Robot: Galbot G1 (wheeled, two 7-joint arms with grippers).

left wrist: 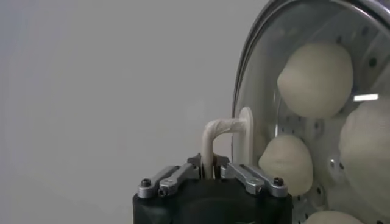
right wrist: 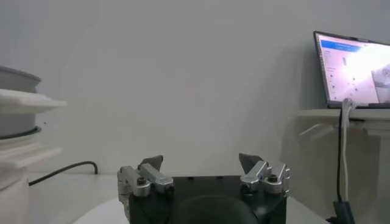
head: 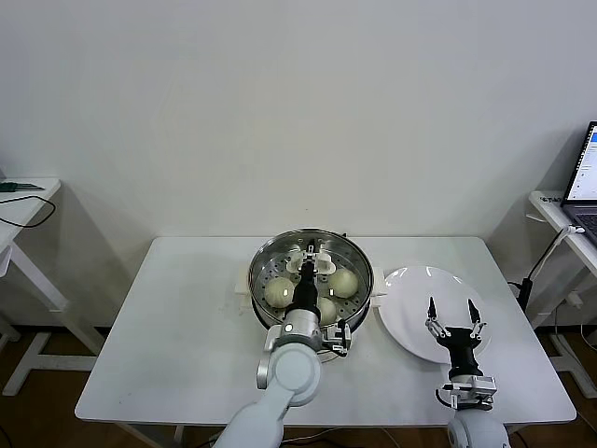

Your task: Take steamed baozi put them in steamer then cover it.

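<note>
- Glass cover (left wrist: 317, 115) sits on the steamer (head: 264, 264), centre table (head: 177, 345); baozi (left wrist: 315, 79) inside.
- Left gripper (head: 309, 264) at the cover's white handle (left wrist: 226, 137); its grip cannot be told.
- Right gripper (head: 453, 320) spread wide over white plate (head: 410, 294).

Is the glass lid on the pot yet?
On. The glass lid covers the steamer; the buns show through it, and the left gripper sits at its white handle.

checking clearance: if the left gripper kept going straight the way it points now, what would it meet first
The left gripper points level over the steamer. It would meet the white handle of the cover first, already between its fingers, with the glass beneath. The baozi lie under that glass.
</note>
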